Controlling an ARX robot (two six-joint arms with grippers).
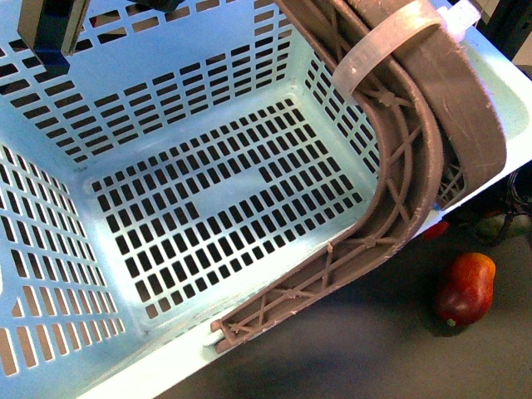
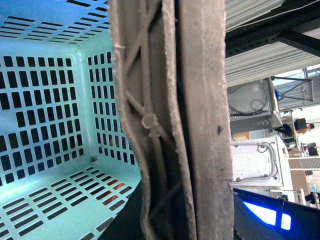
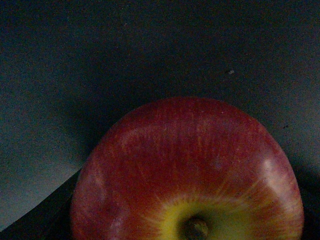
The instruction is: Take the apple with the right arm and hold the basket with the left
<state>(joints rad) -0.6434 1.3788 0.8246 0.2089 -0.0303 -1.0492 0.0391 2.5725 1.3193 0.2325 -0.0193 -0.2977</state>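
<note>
The pale mint-green basket [image 1: 208, 208] fills the front view, tilted, its slotted floor bare. Its two brown handles [image 1: 416, 166] curve down its right side, with a white zip tie [image 1: 391, 37] looped round them. In the left wrist view the handles [image 2: 200, 125] run through the middle, and my left gripper [image 2: 182, 232] is shut on them; only dark parts of it show either side. The red apple [image 3: 190, 170], yellow round its stem, fills the lower right wrist view, held by my right gripper, whose fingers it hides. Neither the apple nor that gripper shows in the front view.
A red-orange mango [image 1: 465, 287] lies on the dark surface right of the basket, with a green fruit [image 1: 499, 223] just behind it. A dark object [image 1: 50, 29] hangs over the basket's far left wall. White machines [image 2: 255, 105] stand beyond the handles.
</note>
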